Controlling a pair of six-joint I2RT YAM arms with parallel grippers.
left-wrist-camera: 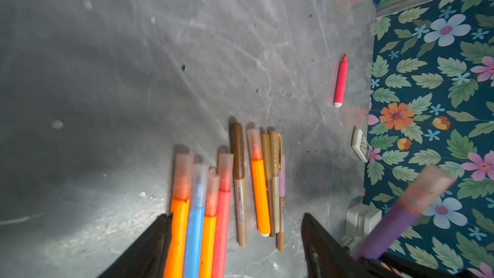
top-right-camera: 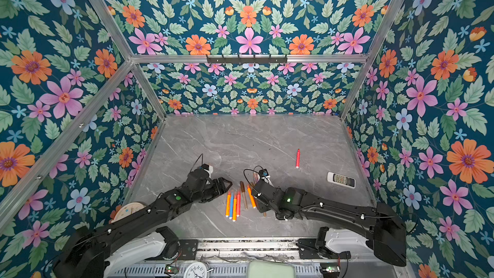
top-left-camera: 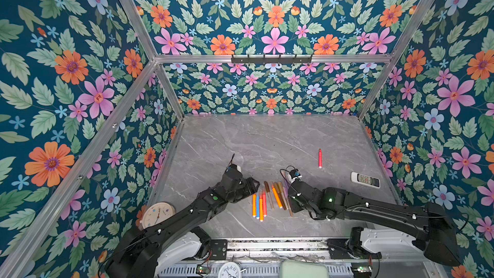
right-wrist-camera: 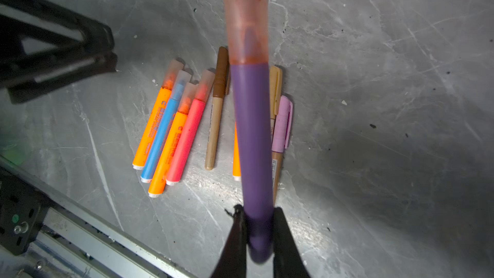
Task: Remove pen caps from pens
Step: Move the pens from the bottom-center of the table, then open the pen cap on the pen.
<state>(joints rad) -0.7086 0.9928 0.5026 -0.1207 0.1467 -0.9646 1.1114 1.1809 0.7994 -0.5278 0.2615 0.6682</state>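
My right gripper (right-wrist-camera: 258,211) is shut on the lower barrel of a purple pen (right-wrist-camera: 252,135) and holds it above the table. The pen's translucent orange-pink pen cap (right-wrist-camera: 246,17) is on and points away from the jaws. My left gripper (left-wrist-camera: 236,216) stands open just left of that pen (left-wrist-camera: 387,231), by the far ends of several capped pens (top-left-camera: 259,205) lying in a row, with nothing between its fingers. In both top views its tips (top-left-camera: 255,183) point right. Farther back lies a red pen (top-left-camera: 320,158) with a bare tip.
A white remote control (top-left-camera: 365,179) lies by the right wall. A round clock (top-left-camera: 157,213) leans at the left wall beside my left arm. The aluminium rail (top-left-camera: 267,244) runs along the front edge, and flowered walls close in three sides.
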